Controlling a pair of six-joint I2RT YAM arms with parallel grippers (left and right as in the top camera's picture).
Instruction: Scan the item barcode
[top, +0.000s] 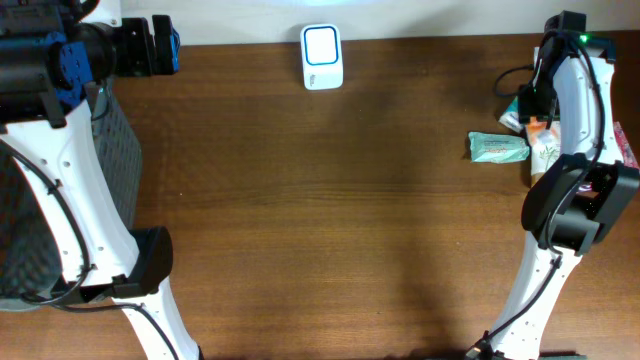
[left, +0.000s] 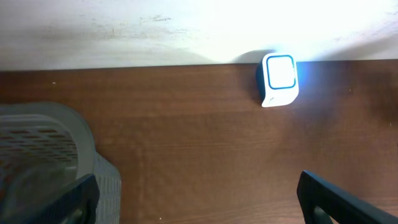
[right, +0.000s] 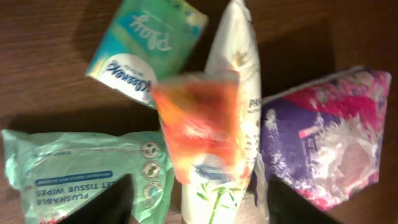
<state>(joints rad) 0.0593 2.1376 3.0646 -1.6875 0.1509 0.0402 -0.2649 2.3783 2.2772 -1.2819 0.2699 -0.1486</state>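
The white and blue barcode scanner (top: 321, 56) (left: 279, 79) stands at the table's far edge. A heap of soft packs lies at the far right (top: 500, 147). In the right wrist view a blurred orange pack (right: 199, 124) lies on top of a white bamboo-print pack (right: 239, 56). My right gripper (right: 200, 208) hangs over them, jaws apart, one finger on each side of the packs and neither pressed on them. My left gripper (left: 199, 205) is open and empty above bare wood, well short of the scanner.
Round the orange pack lie a green Kleenex pack (right: 146, 43), a mint flushable-wipes pack (right: 81, 168) and a pink-purple pack (right: 329, 143). A grey mesh basket (left: 56, 143) (top: 115, 140) stands at the left edge under the left arm.
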